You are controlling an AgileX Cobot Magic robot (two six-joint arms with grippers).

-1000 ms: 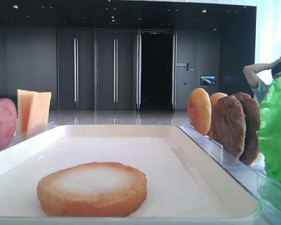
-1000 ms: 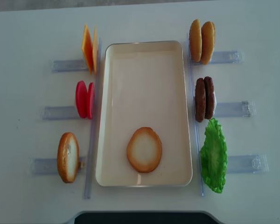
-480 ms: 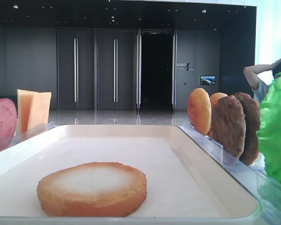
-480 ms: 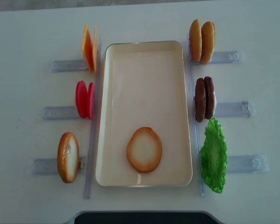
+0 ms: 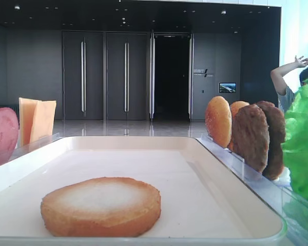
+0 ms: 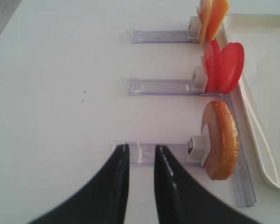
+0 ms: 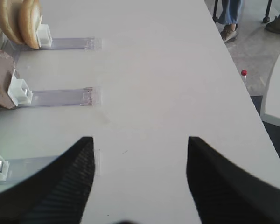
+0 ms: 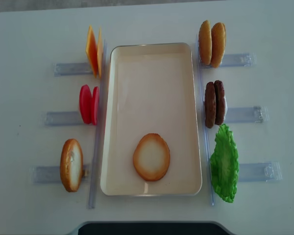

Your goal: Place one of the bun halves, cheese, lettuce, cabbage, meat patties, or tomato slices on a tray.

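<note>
A round bun half with a golden-brown crust and a pale whitish face (image 8: 151,157) lay flat inside the large cream-white rectangular tray (image 8: 152,51), near its front end and touching neither side rim. Judged from that, the placing was done, and what remained was to get clear without disturbing it.

Doing that well meant keeping both arms out over bare table, away from the clear plastic racks (image 8: 68,68) and the pieces standing in them. And that was the picture! The left gripper (image 6: 139,161) hovered low over the white table (image 6: 51,93) with its dark fingers (image 6: 115,179) drawn nearly together, holding nothing. It pointed along the nearest rack toward a second crusty bun half (image 6: 220,140) standing on edge, short of it. Beyond that stood the red round tomato slices (image 6: 222,66) and the thin yellow-orange cheese squares (image 6: 213,17).

The right gripper (image 7: 139,158) sat spread wide and empty above the table, well out from the tray. To its left stood the dark brown rough meat patties (image 7: 1,79) and two more golden buns (image 7: 19,21). The ruffled green lettuce leaf (image 8: 224,164) stayed racked beside the tray.
</note>
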